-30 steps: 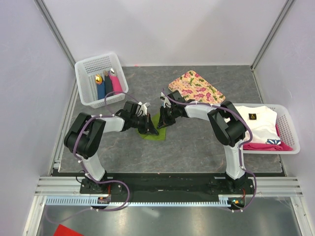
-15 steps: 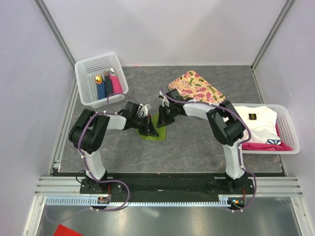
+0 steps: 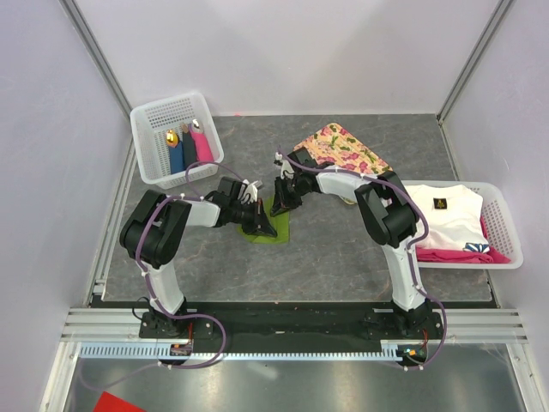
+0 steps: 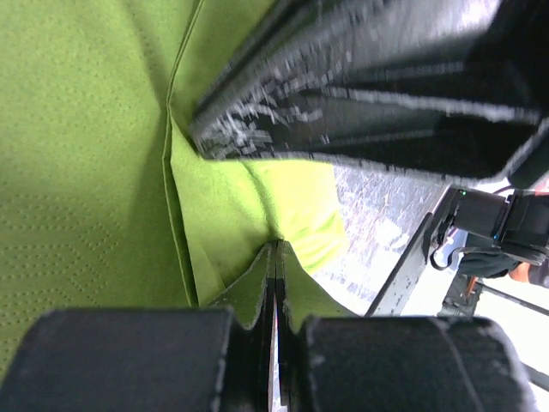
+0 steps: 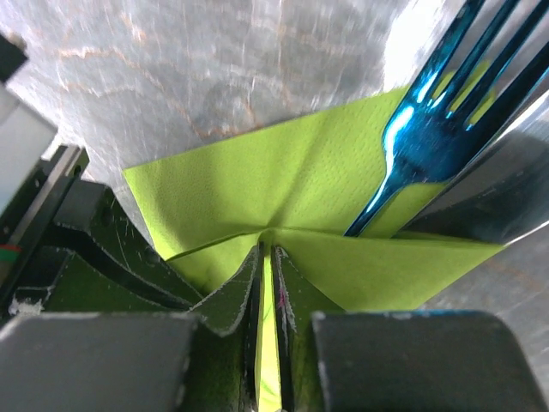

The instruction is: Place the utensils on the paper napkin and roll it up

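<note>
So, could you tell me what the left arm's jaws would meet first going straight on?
Probably the right arm's scratched black fingers just ahead, across the pinched olive-green paper napkin; depth is unclear.

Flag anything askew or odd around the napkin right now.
The blue fork sticks out tines-first past the folded edge of the paper napkin, its handle under the fold. The sheet puckers where the left pincer and right pincer pinch it.
</note>
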Tool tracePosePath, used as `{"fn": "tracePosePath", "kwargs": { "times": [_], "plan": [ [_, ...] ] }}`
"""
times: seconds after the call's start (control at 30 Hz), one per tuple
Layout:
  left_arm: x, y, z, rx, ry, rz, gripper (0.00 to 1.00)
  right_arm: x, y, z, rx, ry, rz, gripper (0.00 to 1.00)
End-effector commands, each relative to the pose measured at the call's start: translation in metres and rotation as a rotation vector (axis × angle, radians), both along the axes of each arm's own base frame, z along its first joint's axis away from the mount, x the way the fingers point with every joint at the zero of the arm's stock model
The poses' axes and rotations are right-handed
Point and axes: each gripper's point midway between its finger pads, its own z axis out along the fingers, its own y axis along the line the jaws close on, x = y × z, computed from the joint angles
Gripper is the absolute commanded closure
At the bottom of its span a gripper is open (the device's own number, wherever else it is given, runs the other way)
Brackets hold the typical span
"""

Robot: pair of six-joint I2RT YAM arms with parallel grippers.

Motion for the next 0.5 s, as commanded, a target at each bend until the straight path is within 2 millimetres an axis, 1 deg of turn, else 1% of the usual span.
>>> {"fn": "tracePosePath", "kwargs": {
  "times": [0.0,0.27,0.37,0.4,0.47],
  "plan": [
    [-0.024,0.026,-0.046,0.168,0.078,0.013,0.98,0.050,-0.037,-0.036,-0.149,-0.121,-0.077,0.85],
    [-0.024,0.027,-0.047,0.174,0.077,0.013,0.98,0.065,-0.037,-0.036,-0.144,-0.149,-0.064,0.84],
    [-0.025,0.028,-0.049,0.177,0.082,0.014,0.98,0.075,-0.039,-0.036,-0.150,-0.169,-0.070,0.84],
    [-0.024,0.027,-0.048,0.175,0.080,0.015,0.98,0.082,-0.042,-0.033,-0.150,-0.181,-0.084,0.84],
    [-0.024,0.027,-0.048,0.175,0.081,0.014,0.98,0.090,-0.043,-0.034,-0.147,-0.186,-0.095,0.84]
  ]
}}
